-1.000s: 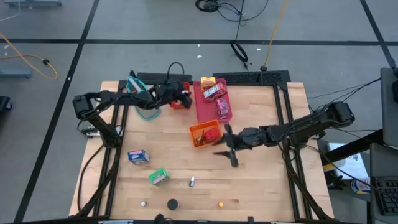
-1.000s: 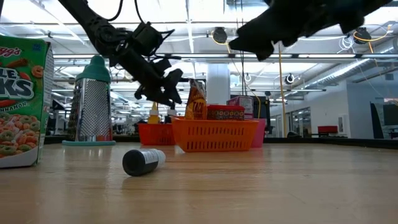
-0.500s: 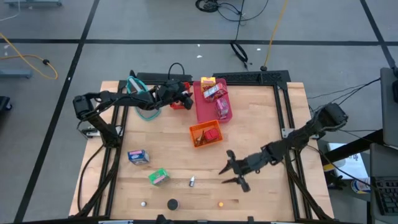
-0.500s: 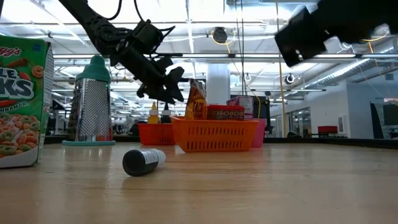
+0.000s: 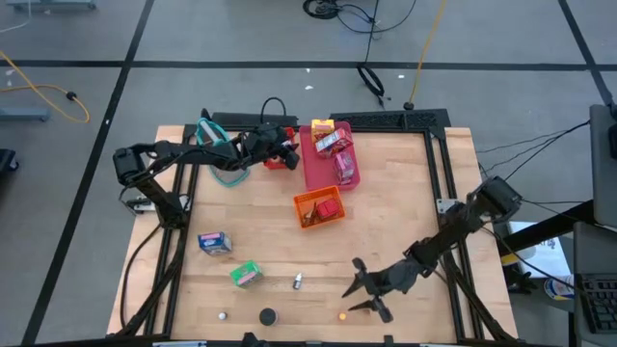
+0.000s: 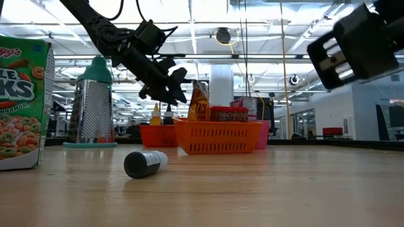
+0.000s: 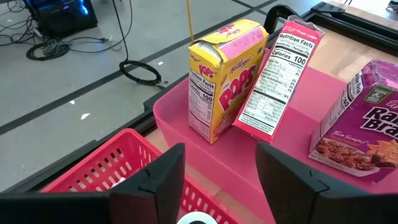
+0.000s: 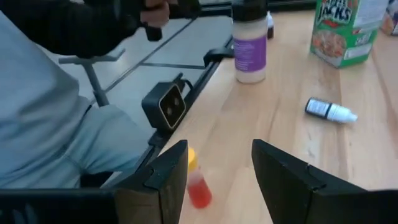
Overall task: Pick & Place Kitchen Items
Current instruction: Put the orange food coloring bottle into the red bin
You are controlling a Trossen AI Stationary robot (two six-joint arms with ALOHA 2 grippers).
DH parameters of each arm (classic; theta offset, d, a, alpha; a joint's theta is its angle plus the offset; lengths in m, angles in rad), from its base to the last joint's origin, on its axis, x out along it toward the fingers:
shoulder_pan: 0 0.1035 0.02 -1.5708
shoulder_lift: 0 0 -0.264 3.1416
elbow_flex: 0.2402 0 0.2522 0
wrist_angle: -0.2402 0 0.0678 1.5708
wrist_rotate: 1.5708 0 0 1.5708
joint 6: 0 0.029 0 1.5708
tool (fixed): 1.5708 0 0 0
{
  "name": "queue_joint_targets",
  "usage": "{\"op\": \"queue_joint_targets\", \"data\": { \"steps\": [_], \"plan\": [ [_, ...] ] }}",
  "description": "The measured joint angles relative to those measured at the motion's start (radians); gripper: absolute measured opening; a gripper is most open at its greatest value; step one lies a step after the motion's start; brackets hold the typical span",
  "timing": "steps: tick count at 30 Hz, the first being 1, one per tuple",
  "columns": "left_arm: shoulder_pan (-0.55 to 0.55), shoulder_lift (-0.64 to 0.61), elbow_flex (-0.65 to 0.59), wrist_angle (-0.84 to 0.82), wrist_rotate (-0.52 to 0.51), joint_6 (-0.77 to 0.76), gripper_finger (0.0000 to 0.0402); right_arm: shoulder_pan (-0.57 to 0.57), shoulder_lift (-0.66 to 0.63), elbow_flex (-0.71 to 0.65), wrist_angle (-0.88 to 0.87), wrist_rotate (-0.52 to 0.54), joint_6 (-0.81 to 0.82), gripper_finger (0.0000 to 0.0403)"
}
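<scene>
The right tool (image 5: 364,297) has travelled from just beside the orange tray (image 5: 317,207) at mid-desk toward the desk's (image 5: 405,193) near edge, its arm now stretched diagonally. It hangs, fingers apart, next to a small orange-red bottle (image 8: 198,186) standing there. In the low view, that arm has shifted rightward.

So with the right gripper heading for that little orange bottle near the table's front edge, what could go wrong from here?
1. The small orange bottle stands upright close to the table edge; a nudge from the open right gripper could knock it off.
2. The open left gripper hangs low over the red tray beside the pink tray; a sideways move might topple the upright Pops box.
</scene>
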Motion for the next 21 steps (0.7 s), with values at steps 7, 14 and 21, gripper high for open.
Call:
{"op": "queue_joint_targets", "data": {
  "steps": [7,14,21],
  "plan": [
    [0.000,0.000,0.000,-0.001,0.000,-0.012,0.0191,0.027,0.118,0.051,0.017,0.036,0.078,0.0171],
    [0.000,0.000,0.000,-0.002,0.000,-0.018,0.0191,0.043,0.166,0.109,0.009,0.032,0.079,0.0171],
    [0.000,0.000,0.000,-0.003,0.000,-0.019,0.0191,0.063,0.166,0.112,0.000,0.059,0.106,0.0171]
  ]
}}
